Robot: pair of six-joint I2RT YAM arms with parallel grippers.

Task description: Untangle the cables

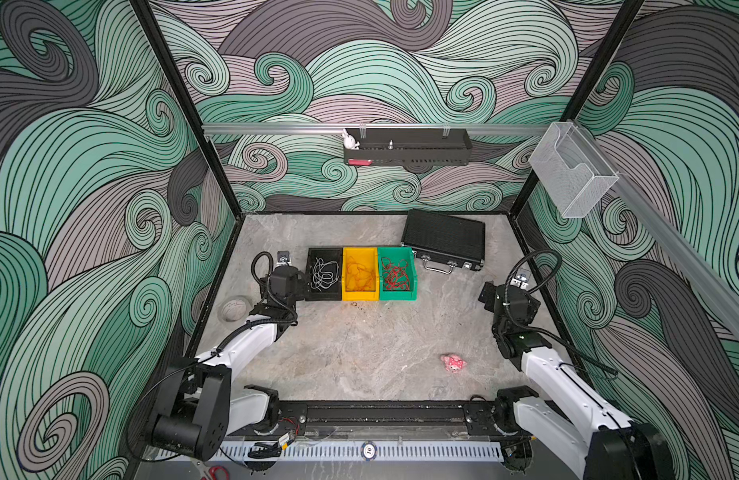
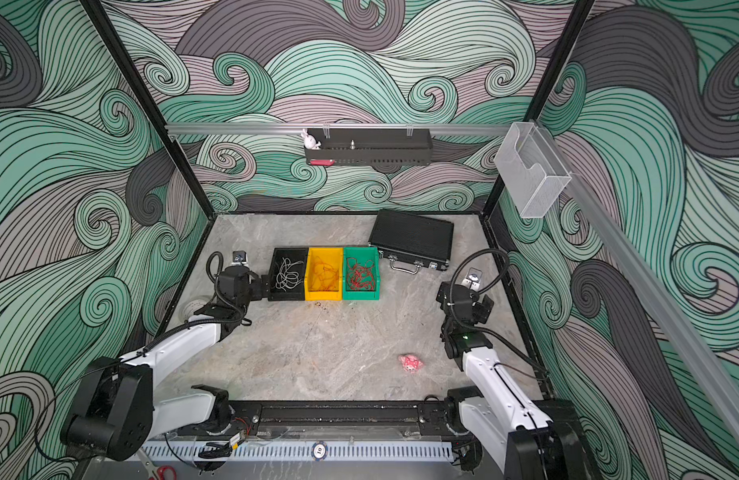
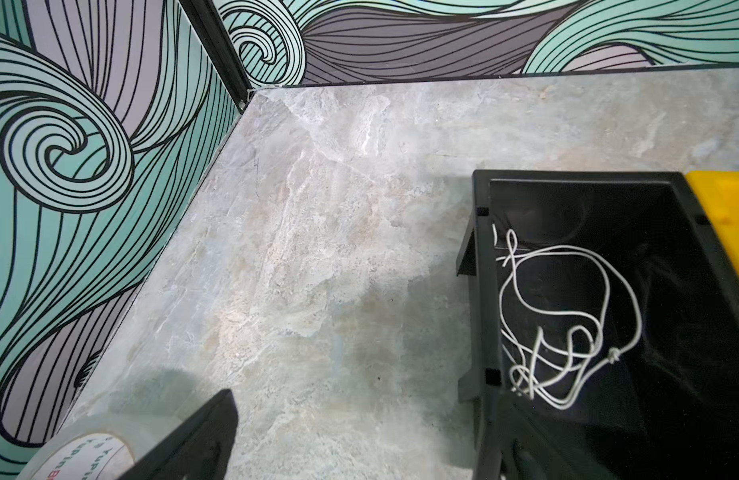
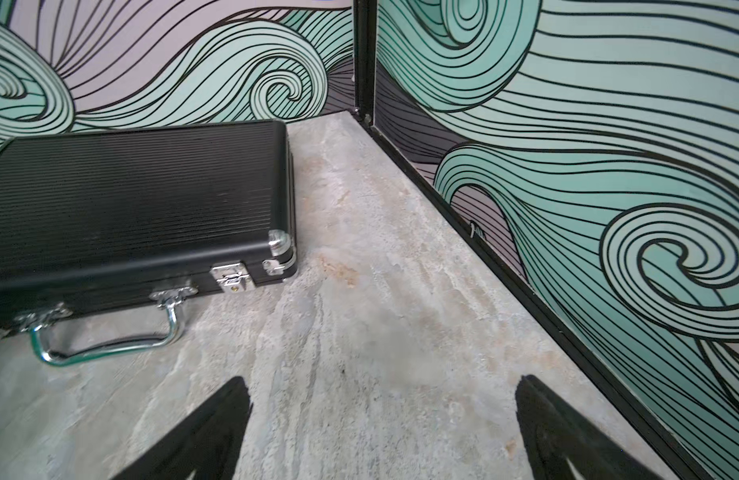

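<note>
White cable (image 3: 567, 324) loops in the black bin (image 3: 482, 270), orange cable (image 1: 359, 276) in the yellow bin (image 1: 359, 296), red cable (image 1: 396, 276) in the green bin (image 1: 397, 296). Left gripper (image 2: 263, 287), fingers apart, sits nearest, just beside the black bin. Right gripper (image 4: 382, 415) is spread empty near the right edge of the worktop (image 1: 359, 353).

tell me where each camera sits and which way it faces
Both top views: high over the near edge, looking down and back at the table, black bin, yellow bin, green bin and black case; left arm and right arm show.
Left wrist: on the left arm, low, facing the far-left corner; both fingers of the left gripper show, plus the black bin holding the white cable.
Right wrist: on the right arm, facing the far-right corner; the open right gripper shows.
Shared: black case, right wrist and top views.
</note>
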